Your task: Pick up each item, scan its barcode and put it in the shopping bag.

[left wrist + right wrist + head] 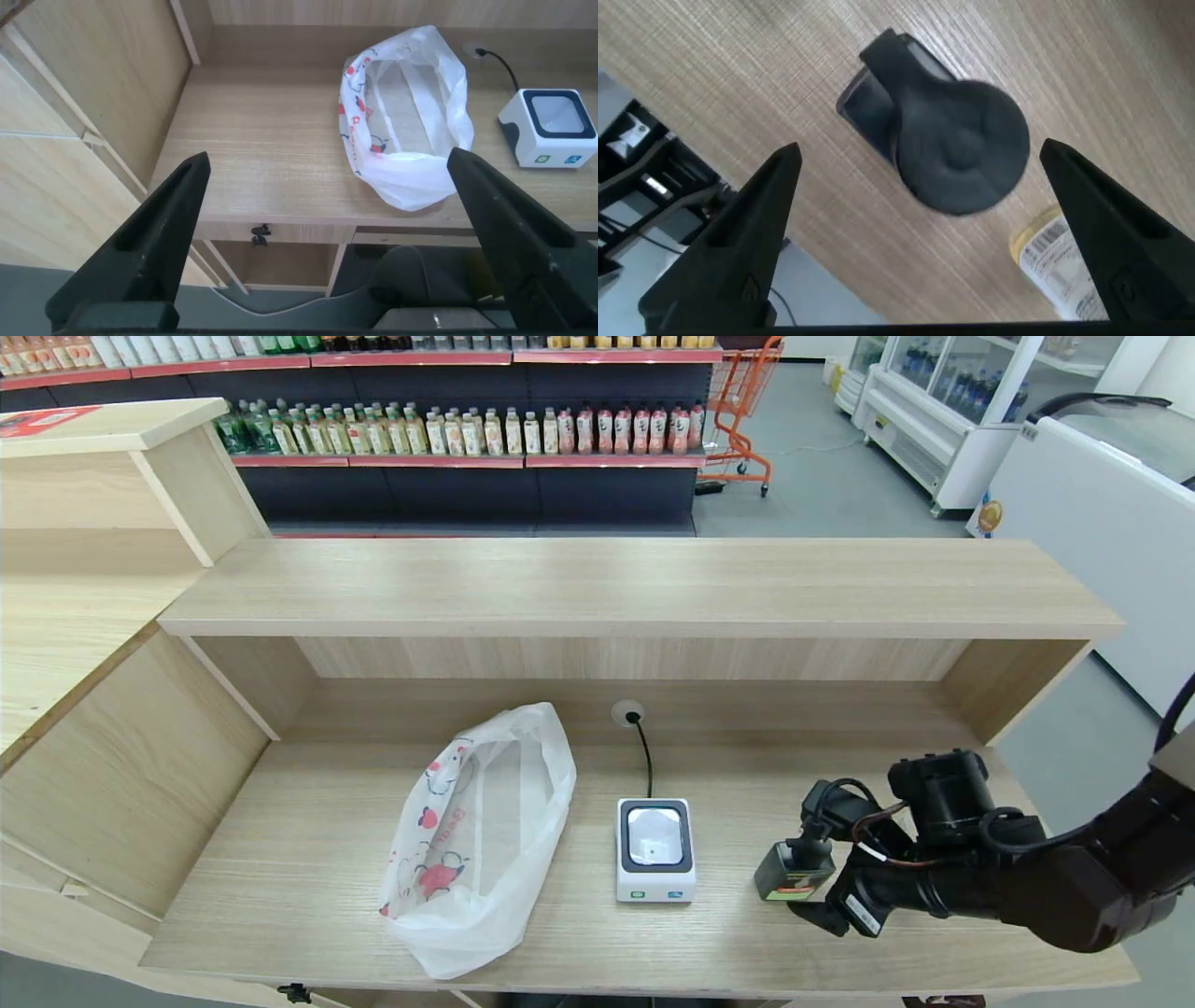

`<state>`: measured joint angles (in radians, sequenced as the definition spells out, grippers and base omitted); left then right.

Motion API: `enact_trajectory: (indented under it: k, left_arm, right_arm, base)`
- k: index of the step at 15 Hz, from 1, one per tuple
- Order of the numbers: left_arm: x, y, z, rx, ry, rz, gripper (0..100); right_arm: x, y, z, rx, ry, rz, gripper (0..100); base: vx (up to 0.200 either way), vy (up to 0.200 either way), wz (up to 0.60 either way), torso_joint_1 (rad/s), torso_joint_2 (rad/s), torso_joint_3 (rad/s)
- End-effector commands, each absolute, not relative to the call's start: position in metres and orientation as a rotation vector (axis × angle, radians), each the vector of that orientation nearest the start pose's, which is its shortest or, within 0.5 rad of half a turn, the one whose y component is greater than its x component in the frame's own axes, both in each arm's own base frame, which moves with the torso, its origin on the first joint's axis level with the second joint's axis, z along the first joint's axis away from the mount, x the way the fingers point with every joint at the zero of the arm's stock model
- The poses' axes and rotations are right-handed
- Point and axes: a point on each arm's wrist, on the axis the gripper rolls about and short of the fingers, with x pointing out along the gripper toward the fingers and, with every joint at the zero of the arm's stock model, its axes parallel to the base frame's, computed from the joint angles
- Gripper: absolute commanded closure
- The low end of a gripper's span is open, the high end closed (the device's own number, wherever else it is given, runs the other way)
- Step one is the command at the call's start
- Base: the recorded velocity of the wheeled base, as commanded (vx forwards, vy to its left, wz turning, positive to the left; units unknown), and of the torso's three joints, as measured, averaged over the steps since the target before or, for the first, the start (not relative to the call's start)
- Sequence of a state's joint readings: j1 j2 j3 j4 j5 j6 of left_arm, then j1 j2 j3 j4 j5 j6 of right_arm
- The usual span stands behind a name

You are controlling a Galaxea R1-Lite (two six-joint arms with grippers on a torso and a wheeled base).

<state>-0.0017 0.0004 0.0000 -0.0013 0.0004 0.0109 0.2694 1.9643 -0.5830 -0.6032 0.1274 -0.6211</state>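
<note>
Item (pixel 794 877): a small dark container with a black cap, standing on the surface (pixel 280 896) at lower right of the head view, to the right of the scanner (pixel 655 847). Not lifted.

My right gripper (pixel 920 151) sits over it, jaws spread wide on either side with clear gaps, gripping nothing.

Scanner: centre of the frame. The item has not been presented to it.

Bag (pixel 476 831): lying just left of the scanner, mouth open. I see nothing inside.

My left gripper (pixel 329 161) hangs off the surface's front edge, jaws fully apart, empty.

Assessment: no stage is complete. Grasp, scan and bagging all remain. I can make out one item in the head view.
</note>
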Motion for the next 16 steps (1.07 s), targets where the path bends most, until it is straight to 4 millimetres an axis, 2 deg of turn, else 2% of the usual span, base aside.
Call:
enact_trajectory:
  k: [1, 5, 6, 10, 12, 13, 16]
  left_arm:
    - [-0.023, 0.000, 0.076, 0.011, -0.002, 0.000, 0]
    - [-0.023, 0.000, 0.076, 0.011, -0.002, -0.002, 0]
    - [-0.023, 0.000, 0.076, 0.011, -0.002, 0.000, 0]
    - [-0.023, 0.000, 0.076, 0.011, -0.002, 0.000, 0]
    - [-0.023, 0.000, 0.076, 0.011, -0.002, -0.002, 0]
    - [-0.023, 0.000, 0.076, 0.011, -0.002, -0.002, 0]
    - [-0.023, 0.000, 0.076, 0.011, -0.002, -0.002, 0]
  right_arm:
    - [0.294, 0.087, 0.030, -0.667, 0.650, 0.638, 0]
    - [0.304, 0.103, 0.025, -0.655, 0.593, 0.707, 0]
    - [0.305, 0.104, 0.026, -0.652, 0.580, 0.714, 100]
    - [0.300, 0.100, 0.027, -0.647, 0.588, 0.711, 100]
    - [0.297, 0.096, 0.034, -0.635, 0.568, 0.690, 100]
    - [0.294, 0.092, 0.046, -0.593, 0.529, 0.655, 100]
    - [0.265, 0.082, 0.101, -0.311, 0.437, 0.532, 100]
  base:
    - [0.000, 0.000, 0.00, 0.000, 0.00, 0.000]
    - [0.000, 0.000, 0.00, 0.000, 0.00, 0.000]
    - [0.000, 0.000, 0.00, 0.000, 0.00, 0.000]
    - [0.000, 0.000, 0.00, 0.000, 0.00, 0.000]
    - [0.000, 0.000, 0.00, 0.000, 0.00, 0.000]
    - [0.000, 0.000, 0.00, 0.000, 0.00, 0.000]
    - [0.000, 0.000, 0.00, 0.000, 0.00, 0.000]
